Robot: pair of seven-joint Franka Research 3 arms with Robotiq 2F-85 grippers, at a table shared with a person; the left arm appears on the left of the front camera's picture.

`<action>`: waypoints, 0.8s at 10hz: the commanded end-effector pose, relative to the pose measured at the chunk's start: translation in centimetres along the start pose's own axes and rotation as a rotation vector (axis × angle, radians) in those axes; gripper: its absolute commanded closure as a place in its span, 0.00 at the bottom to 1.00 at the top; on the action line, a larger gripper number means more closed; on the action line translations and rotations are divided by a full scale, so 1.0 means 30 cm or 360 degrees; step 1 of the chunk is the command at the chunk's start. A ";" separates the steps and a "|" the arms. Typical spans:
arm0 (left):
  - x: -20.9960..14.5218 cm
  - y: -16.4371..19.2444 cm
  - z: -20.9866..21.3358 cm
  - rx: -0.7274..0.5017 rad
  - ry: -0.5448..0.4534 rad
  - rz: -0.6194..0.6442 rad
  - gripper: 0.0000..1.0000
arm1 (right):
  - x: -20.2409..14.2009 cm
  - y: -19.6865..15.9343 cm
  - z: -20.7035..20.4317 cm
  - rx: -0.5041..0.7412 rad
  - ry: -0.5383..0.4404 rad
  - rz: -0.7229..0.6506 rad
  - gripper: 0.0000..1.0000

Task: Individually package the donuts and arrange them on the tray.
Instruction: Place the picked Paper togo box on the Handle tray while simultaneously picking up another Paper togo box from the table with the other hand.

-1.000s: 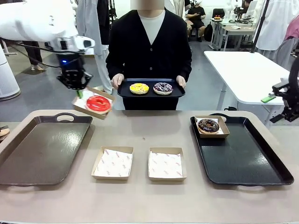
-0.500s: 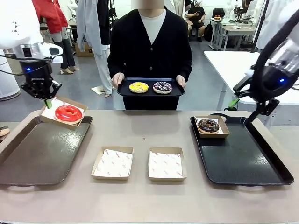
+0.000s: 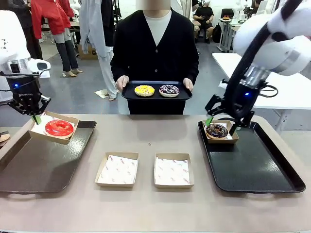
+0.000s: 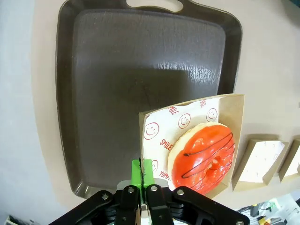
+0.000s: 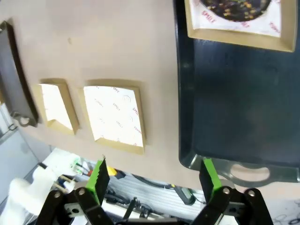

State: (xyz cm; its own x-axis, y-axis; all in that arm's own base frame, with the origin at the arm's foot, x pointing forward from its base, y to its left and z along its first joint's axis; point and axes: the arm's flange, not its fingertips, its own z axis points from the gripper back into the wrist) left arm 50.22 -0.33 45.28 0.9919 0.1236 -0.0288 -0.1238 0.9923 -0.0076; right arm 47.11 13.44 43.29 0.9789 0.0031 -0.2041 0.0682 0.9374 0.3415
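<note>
At the far left our left gripper point(image 3: 36, 118) is pinched tight on the edge of a paper carton point(image 3: 41, 134). Its green pads point(image 4: 141, 169) show as one thin strip in the left wrist view, with the carton wall clamped between them. The red donut point(image 3: 59, 127) lies in that carton, which tilts over the far end of the brown tray point(image 3: 29, 170). We cannot tell whether the carton touches the tray.

Two empty cartons point(image 3: 117, 169) point(image 3: 173, 170) sit side by side on the table point(image 3: 146, 208) between the trays. Behind them a person holds a small dark tray point(image 3: 156, 97) with the yellow donut point(image 3: 145, 91) and the sprinkled purple donut point(image 3: 169, 91) on it. The fingers of both hands are hidden under its rim.

To the right, our right gripper point(image 5: 154, 172) has its fingers spread wide with nothing between them. It hangs over the chocolate donut point(image 3: 216, 130), which rests in its carton point(image 3: 228, 139) at the far left corner of the black tray point(image 3: 252, 165). In the front view one finger covers part of that carton. The right wrist view cuts the donut off at its top edge.
</note>
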 end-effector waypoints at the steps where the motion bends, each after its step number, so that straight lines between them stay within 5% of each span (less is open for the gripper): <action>1: 0.022 0.024 -0.029 -0.0053 -0.0031 0.0011 0.99 | 0.003 0.018 -0.037 -0.0054 -0.0032 -0.0011 0.00; 8: 0.011 0.015 -0.013 -0.0011 -0.0002 0.0021 0.99 | 0.004 0.025 -0.027 -0.0012 0.0000 0.0011 0.00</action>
State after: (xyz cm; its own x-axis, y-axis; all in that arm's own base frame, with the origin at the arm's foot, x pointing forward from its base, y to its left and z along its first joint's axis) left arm 50.70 0.19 44.59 0.9902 0.1376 -0.0256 -0.1380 0.9903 -0.0145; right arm 47.15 14.41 42.68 0.9795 0.0084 -0.2014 0.0611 0.9397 0.3365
